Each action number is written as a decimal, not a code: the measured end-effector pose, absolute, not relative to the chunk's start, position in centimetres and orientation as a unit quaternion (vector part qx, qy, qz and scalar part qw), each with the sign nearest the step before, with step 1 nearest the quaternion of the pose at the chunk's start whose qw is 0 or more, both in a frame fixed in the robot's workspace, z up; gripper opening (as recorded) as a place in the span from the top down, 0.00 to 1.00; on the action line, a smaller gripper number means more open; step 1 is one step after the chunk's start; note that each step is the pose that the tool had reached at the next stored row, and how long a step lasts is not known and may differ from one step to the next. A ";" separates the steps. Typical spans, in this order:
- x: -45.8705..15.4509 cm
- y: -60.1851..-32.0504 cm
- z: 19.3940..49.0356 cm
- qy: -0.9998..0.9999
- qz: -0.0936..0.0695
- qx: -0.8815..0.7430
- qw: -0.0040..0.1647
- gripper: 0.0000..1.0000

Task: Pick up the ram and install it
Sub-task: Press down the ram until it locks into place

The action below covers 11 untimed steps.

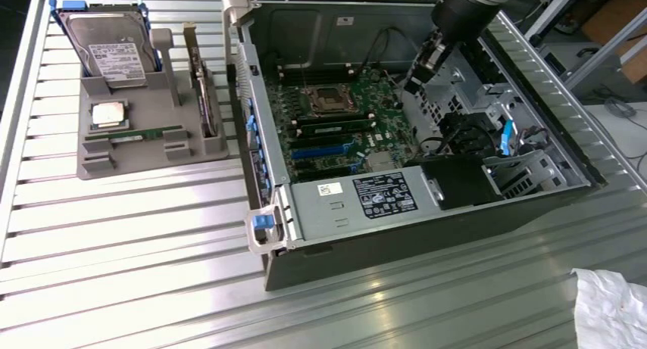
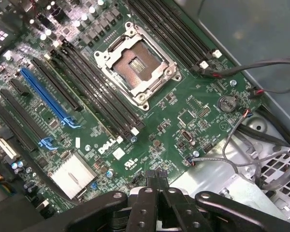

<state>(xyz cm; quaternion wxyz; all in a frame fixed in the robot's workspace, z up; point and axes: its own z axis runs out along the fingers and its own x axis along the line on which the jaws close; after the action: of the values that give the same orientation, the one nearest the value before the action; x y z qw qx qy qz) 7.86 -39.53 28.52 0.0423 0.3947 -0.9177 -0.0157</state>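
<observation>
Where ridged metal table [image 1: 151, 235] gleams (workshop, seemingly), open computer case [image 1: 303, 281] sits

The closed gripper [image 2: 158, 180] is seen above a green motherboard [image 2: 193, 108], whose empty processor socket [image 2: 135, 65] lies between black memory slots [image 2: 99, 96].

Ribbed metal desk [image 1: 132, 235]. Resting directly on it: grey parts holder [image 1: 142, 148] toward the exterior view's left, open computer case [image 1: 404, 220] centrally, crumpled white cloth [image 1: 611, 307] at the lower right corner.
</observation>
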 end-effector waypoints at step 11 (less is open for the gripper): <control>7.9 -39.5 28.5 -0.937 -0.018 0.346 0.041 0.89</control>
<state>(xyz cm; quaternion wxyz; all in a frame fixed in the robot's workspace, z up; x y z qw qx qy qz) 7.85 -39.53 28.52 0.0414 0.3457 -0.9373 -0.0179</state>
